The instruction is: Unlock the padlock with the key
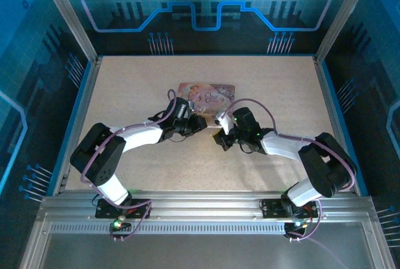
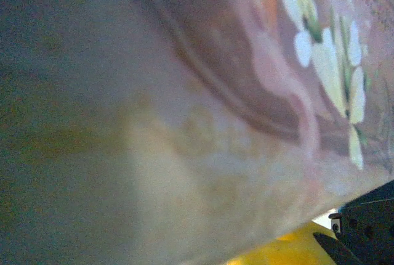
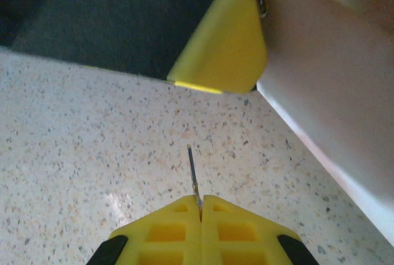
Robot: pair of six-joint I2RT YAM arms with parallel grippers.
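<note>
Yellow right gripper [image 3: 201, 202] is clamping the key [image 3: 193, 172];
near the tin box [image 3: 332, 92]; left gripper [image 1: 199, 122] is sitting just beside that box, its grip untellable.

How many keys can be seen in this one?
1. The key is pinched in the shut jaws of the right gripper, its tip out over the table. Another could lie hidden behind the box.

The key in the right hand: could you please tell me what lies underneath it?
Beneath the key, pinched in the shut right hand, lies speckled tabletop. The key's rear end is covered by the yellow fingers.
</note>
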